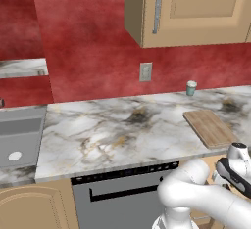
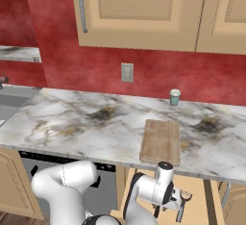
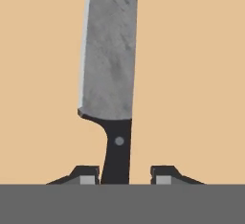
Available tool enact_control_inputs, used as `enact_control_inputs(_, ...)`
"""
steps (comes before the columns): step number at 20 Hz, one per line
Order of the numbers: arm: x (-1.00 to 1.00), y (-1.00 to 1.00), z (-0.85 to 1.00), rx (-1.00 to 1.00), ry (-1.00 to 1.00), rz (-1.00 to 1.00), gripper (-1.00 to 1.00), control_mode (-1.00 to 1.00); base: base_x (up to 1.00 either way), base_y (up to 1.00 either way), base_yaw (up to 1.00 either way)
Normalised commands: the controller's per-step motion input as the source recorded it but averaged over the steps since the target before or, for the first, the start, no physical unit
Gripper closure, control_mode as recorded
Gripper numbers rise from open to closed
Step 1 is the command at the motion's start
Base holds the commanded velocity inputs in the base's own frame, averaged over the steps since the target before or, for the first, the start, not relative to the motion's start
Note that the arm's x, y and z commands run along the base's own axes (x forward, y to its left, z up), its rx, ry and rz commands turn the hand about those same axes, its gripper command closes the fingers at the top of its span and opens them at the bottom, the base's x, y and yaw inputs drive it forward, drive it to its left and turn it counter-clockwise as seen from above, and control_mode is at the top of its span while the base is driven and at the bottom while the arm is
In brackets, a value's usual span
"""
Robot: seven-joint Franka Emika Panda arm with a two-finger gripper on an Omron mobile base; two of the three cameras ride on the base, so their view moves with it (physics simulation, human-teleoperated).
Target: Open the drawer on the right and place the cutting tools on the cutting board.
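1. Hand view: you see the gripper (image 3: 124,175) directly over the knife (image 3: 112,74), whose black handle runs between the two fingertips (image 3: 86,176) while the silver blade points to 12 o'clock over the tan floor of the drawer (image 3: 191,74).
2. The fingers stand apart; the left tip sits just beside the handle and a gap remains on the right, so the knife is not clamped.
3. Right base view: you find the drawer (image 2: 202,195) pulled open beneath the counter, with the hand reaching down into it.
4. The round-headed tool (image 2: 182,204) lies in the drawer at 3 o'clock of the hand.
5. The cutting board (image 2: 161,141) rests on the marble counter (image 2: 72,118), directly above the drawer at 12 o'clock.
6. A small cup (image 2: 175,96) stands near the wall behind the board.
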Motion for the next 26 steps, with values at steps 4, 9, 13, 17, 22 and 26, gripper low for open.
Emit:
enact_control_inputs(4, 0.0, 0.0, -0.01, 0.0, 0.0, 0.0, 1.0, -1.0, 0.0, 0.0, 0.0)
enact_control_inputs(9, 0.0, 0.0, 0.0, 0.0, 0.0, 0.0, 1.0, -1.0, 0.0, 0.0, 0.0)
enact_control_inputs(13, 0.0, 0.0, 0.01, 0.0, 0.0, 0.0, 1.0, -1.0, 0.0, 0.0, 0.0)
enact_control_inputs(17, -0.01, 0.0, 0.39, 0.0, 0.0, 0.0, 1.0, -1.0, 0.0, 0.0, 0.0)
enact_control_inputs(22, -0.32, 0.0, 0.52, 0.02, 0.0, 0.0, 1.0, -1.0, 0.0, 0.0, 0.0)
enact_control_inputs(26, -0.51, 0.0, 0.41, 0.02, 0.0, 0.0, 1.0, -1.0, 0.0, 0.0, 0.0)
